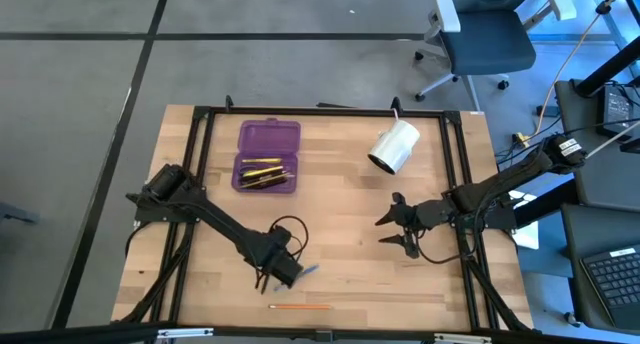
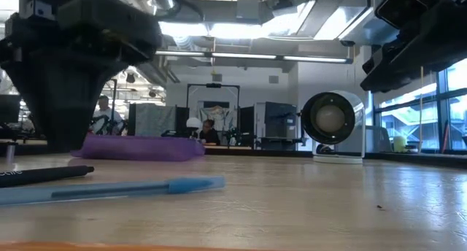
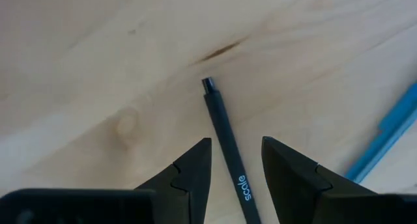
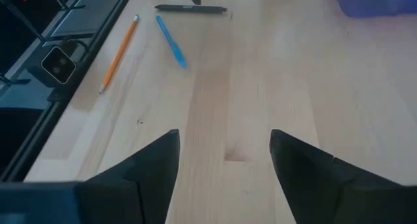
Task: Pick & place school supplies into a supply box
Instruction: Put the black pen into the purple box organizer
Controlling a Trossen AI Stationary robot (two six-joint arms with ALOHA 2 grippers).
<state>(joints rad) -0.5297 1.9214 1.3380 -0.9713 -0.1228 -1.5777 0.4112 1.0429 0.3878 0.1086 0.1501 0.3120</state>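
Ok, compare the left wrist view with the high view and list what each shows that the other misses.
Only the left wrist view shows the black pen lying between the left tool's open fingers, with light lettering on its barrel. Only the high view shows the purple supply box open with pencils inside, the white roll, the orange pencil and the right tool, open over bare table. Both show the blue pen beside the left tool.

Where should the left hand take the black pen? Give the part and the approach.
Grip the black pen across its slim barrel, coming straight down. It lies flat on the wooden table, already lined up between the open left hand fingers.
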